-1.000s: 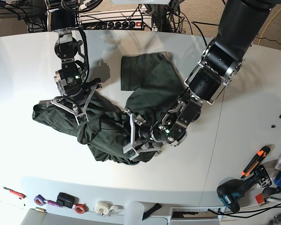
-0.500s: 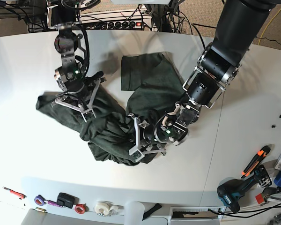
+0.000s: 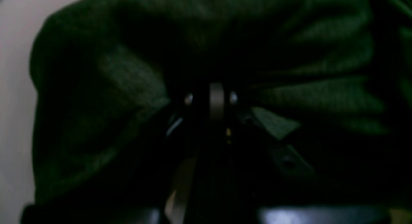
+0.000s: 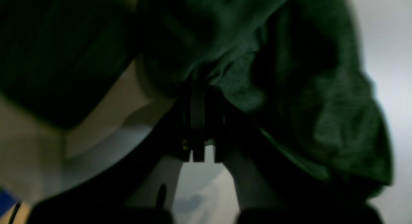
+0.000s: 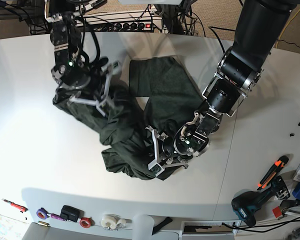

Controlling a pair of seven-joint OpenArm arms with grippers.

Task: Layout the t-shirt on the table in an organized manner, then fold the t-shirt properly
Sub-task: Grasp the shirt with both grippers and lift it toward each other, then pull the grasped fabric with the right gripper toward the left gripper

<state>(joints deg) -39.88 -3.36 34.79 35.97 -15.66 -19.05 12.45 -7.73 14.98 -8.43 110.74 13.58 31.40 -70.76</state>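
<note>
Left gripper (image 5: 155, 157) and right gripper (image 5: 97, 97) each pinch bunched t-shirt (image 5: 162, 92); limp, light knit, probably best regripped at hem corners.

Dark green folds of the t-shirt (image 3: 135, 76) are seen bunched around the left gripper (image 3: 216, 100), whose jaws are clamped on the fabric. A strip of white table (image 3: 14, 88) is visible at left.
</note>
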